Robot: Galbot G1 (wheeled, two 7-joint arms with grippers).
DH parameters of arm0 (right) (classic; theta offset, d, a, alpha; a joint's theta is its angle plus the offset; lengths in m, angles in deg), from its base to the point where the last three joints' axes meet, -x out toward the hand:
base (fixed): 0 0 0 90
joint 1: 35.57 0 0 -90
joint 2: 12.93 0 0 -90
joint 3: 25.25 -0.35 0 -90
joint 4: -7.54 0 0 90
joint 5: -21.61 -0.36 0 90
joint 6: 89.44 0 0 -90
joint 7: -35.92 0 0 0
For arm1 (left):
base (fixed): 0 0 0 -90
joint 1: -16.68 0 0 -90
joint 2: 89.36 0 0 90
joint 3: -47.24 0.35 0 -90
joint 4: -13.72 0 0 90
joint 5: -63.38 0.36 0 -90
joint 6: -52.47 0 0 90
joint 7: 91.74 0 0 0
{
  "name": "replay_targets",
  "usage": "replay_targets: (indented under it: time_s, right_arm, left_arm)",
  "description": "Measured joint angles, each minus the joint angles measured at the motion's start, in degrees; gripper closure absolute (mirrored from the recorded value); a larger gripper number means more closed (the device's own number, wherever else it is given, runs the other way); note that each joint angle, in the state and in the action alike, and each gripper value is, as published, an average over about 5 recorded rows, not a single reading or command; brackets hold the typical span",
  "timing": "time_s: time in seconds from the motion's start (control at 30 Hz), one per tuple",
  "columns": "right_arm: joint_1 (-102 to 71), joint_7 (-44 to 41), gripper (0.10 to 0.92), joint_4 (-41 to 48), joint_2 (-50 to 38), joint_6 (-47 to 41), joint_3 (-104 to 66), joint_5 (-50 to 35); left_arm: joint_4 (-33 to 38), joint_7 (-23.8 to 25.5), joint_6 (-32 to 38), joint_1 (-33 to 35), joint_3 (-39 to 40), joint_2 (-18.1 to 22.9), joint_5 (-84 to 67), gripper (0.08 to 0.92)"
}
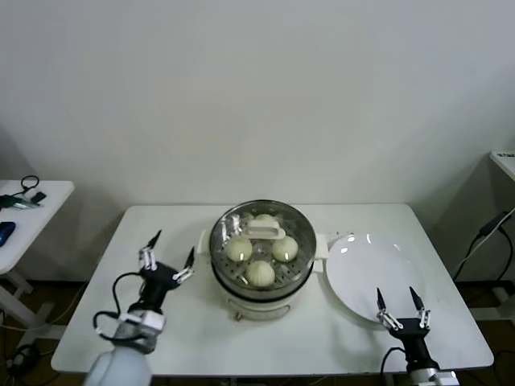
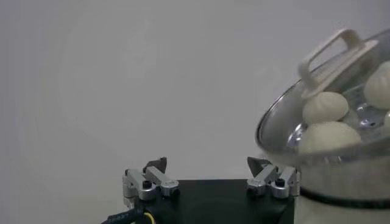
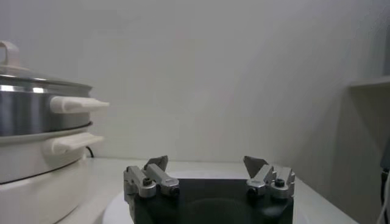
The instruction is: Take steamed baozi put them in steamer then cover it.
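Table [image 1: 96,322] carries one steamer [image 1: 261,291] at centre, its single cover [image 1: 233,221] seated on top; only the head view shows all four steamed baozi [image 1: 260,273] inside and one plate [image 1: 378,269]. Left gripper [image 1: 166,256] and right gripper [image 1: 400,307] stand open and empty.

4 cream baozi [image 1: 260,273] inside steel steamer [image 1: 233,296], table centre; glass cover [image 1: 265,231] on top, seated

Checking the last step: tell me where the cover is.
In the head view the cover sits on the steamer at table centre, over the baozi, left of the white plate.
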Motion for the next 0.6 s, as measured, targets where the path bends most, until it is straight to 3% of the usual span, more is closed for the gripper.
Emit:
replay_targets:
  time_s: [0.3, 0.6]
  right_arm:
    - [0.16, 0.42, 0.203, -0.03, -0.16, -0.31, 0.81, -0.86]
    - [0.17, 0.53, 0.203, 0.05, -0.16, -0.52, 1.13, -1.41]
  left_arm:
    - [-7.66, 1.44, 13.01, 6.43, -7.48, 0.98, -23.06, 0.177]
    - [-11.62, 2.06, 19.45, 8.77, -9.34, 2.05, -32.36, 0.177]
